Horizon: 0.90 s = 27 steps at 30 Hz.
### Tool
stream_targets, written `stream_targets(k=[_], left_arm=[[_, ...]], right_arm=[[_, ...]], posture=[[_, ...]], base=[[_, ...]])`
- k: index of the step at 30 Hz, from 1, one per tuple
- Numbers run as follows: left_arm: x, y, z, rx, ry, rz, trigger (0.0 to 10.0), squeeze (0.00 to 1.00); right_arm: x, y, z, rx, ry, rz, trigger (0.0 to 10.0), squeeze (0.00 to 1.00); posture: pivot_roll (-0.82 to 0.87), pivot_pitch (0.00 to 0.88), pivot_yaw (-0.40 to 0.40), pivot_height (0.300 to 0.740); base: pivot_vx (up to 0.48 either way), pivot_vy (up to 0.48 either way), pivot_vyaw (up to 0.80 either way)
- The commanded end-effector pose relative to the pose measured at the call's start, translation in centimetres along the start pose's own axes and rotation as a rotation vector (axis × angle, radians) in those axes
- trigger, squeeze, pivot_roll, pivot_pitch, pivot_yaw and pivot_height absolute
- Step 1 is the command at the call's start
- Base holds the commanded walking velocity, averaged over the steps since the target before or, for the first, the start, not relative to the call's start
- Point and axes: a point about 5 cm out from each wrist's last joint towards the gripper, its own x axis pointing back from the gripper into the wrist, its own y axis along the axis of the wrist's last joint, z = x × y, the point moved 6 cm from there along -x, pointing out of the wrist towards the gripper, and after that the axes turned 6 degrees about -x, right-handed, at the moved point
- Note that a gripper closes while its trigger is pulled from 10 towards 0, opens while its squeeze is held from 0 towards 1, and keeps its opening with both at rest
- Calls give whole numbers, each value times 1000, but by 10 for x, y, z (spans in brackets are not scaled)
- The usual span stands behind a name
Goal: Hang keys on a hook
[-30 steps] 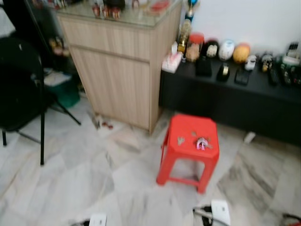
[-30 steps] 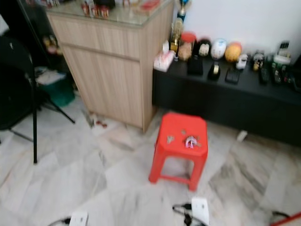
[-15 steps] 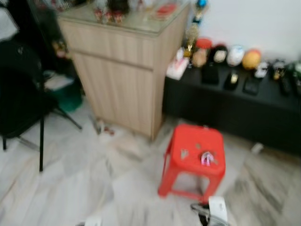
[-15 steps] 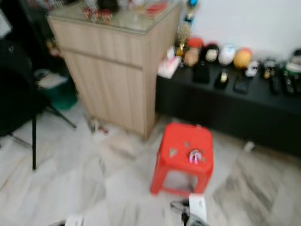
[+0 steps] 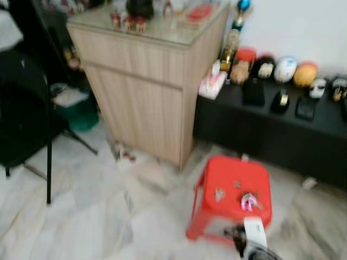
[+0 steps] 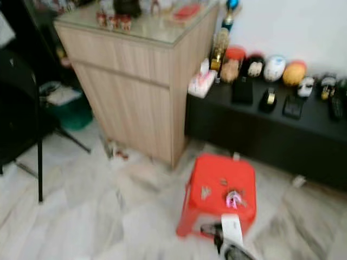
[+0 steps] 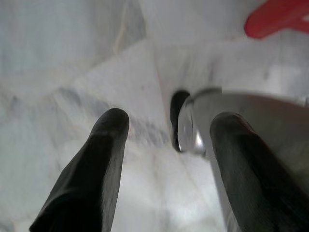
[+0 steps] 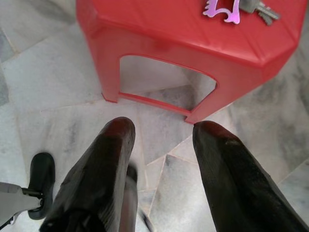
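Keys in three spots on red stool (image 5: 232,184); writing unreadable.

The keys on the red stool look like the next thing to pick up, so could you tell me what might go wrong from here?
1. The keys lie flat near the edge of the red stool; a clumsy grasp could push them onto the floor.
2. The right gripper, open, hangs low beside the stool and could knock the light stool while rising.
3. The head views are blurred, so aim may be off.
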Motion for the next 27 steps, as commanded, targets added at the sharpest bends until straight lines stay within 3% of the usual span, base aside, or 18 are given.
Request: stream_targets(k=[1, 9, 11, 14, 17, 19, 27], left_arm=[[1, -9, -12, -3, -27, 33, 10000, 0], [2, -10, -12, 3, -14, 30, 10000, 0], [2, -10, -13, 9, -17, 29, 10000, 0], [2, -11, -13, 10, -18, 29, 10000, 0], [2, -12, -13, 7, -21, 31, 10000, 0], [2, -12, -13, 7, -20, 31, 10000, 0], [3, -13, -13, 9, -20, 31, 10000, 0]], right_arm=[[3, -12, -8, -11, -22, 30, 10000, 0], [6, -18, -20, -78, -57, 22, 10000, 0], [8, -14, -30, -133, -74, -15, 10000, 0], [8, -11, -33, -138, -76, -32, 10000, 0], [8, 5, -45, -182, -100, -99, 10000, 0], [5, 30, -38, -202, -99, -169, 10000, 0], [1, 69, -17, -213, -24, -279, 10000, 0]], posture=[[109, 95, -1, 740], [121, 87, -7, 740], [121, 84, -8, 740], [113, 79, -8, 740], [111, 70, -9, 740], [110, 65, -11, 740], [109, 48, -14, 740]], base=[[311, 0, 0], [298, 0, 0], [0, 0, 0], [0, 0, 0], [0, 0, 0], [0, 0, 0], [0, 0, 0]])
